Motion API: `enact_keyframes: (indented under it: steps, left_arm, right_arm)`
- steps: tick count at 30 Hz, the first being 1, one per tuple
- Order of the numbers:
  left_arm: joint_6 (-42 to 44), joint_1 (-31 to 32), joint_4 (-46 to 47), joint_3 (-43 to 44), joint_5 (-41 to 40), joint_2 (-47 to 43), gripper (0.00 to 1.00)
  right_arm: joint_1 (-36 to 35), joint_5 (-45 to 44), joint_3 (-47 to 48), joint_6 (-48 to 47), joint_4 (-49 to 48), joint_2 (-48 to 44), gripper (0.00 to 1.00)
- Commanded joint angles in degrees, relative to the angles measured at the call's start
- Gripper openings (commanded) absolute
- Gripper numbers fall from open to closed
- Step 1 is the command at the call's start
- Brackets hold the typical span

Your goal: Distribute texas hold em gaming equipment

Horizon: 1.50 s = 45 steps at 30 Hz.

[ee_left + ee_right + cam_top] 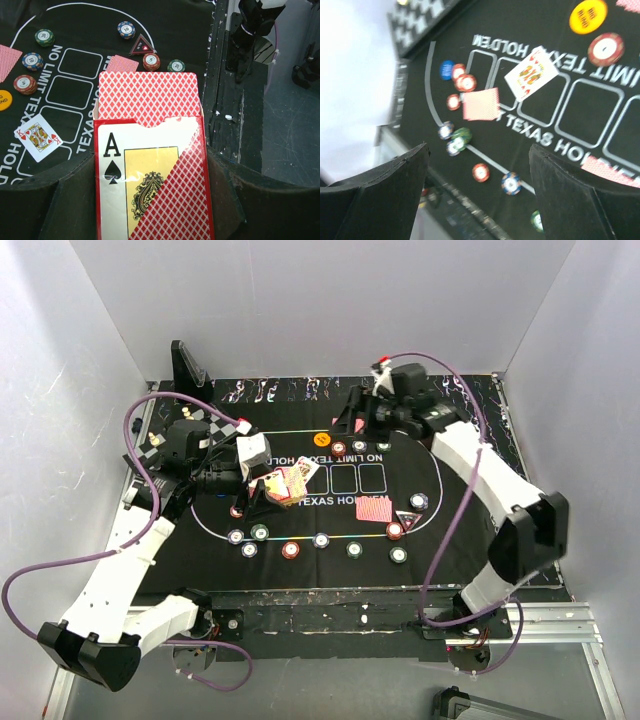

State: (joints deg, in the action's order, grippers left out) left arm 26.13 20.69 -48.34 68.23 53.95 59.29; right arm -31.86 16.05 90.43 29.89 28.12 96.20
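Poker mat (330, 518), left end effector (150, 167) clamping deck (147, 97)

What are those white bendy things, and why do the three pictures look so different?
They are two robot arms. One picture looks down from above. The other two come from small cameras on the arms' wrists, so you see each arm's own fingers up close. On the black poker mat lie round chips, an orange button and a face-up king. The left fingers squeeze a red card box with an ace of spades on it. The right fingers are spread open, holding nothing.
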Motion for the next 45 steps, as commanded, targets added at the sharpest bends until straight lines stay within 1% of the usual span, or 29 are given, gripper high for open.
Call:
enact_keyframes:
  steps: [1,3,5,9,12,19,25,33,35,36,38,40,45]
  left_arm:
    - [-0.03,-0.3,2.45,-1.25,0.71,-2.33,0.0]
    - [-0.38,-0.3,2.89,-1.69,0.98,-1.81,0.0]
    - [-0.82,-0.38,3.86,-2.3,1.07,-1.54,0.0]
    - [-1.08,-0.38,7.37,-3.71,0.89,-1.1,0.0]
    - [-0.65,-0.3,8.43,-3.54,0.54,0.3,0.0]
    - [-0.29,-0.21,8.96,-0.9,1.07,3.64,0.0]
    - [-0.38,-0.3,9.49,-0.55,0.71,3.91,0.0]
    - [-0.55,-0.3,9.58,0.15,0.45,3.91,0.0]
    - [-0.55,-0.3,9.75,0.06,0.36,3.99,0.0]
    - [-0.64,-0.38,9.75,0.06,0.45,3.99,0.0]
    - [-0.55,-0.3,9.84,-0.02,0.45,3.99,0.0]
    - [-0.64,-0.38,9.84,-0.02,0.45,3.91,0.0]
    - [-0.9,-0.3,9.93,0.06,0.63,3.82,0.0]
  right_arm:
    - [2.94,25.23,-8.85,13.95,-11.93,-9.35,0.88]
    - [3.55,29.71,-10.62,17.29,-14.92,-11.73,0.88]
    - [3.64,31.93,-11.94,19.32,-16.77,-13.49,0.88]
    - [3.21,33.34,-14.49,22.84,-19.85,-16.31,0.89]
    - [1.72,33.6,-14.85,22.85,-20.12,-17.01,0.9]
    - [-4.17,33.78,-12.04,20.65,-18.1,-13.25,0.91]
    - [-6.2,33.95,-11.77,22.4,-20.03,-9.46,0.91]
    - [-7.25,36.76,-13.17,27.58,-27.14,-6.12,0.71]
    - [-7.25,37.82,-14.05,28.9,-29.85,-5.85,0.64]
    - [-7.17,38.43,-14.4,29.43,-30.4,-5.76,0.62]
    - [-6.99,38.79,-15.11,30.31,-31.72,-5.68,0.54]
    - [-6.73,39.23,-16.07,31.45,-33.03,-5.85,0.48]
    - [-4.97,40.46,-20.9,35.14,-38.22,-7.34,0.42]
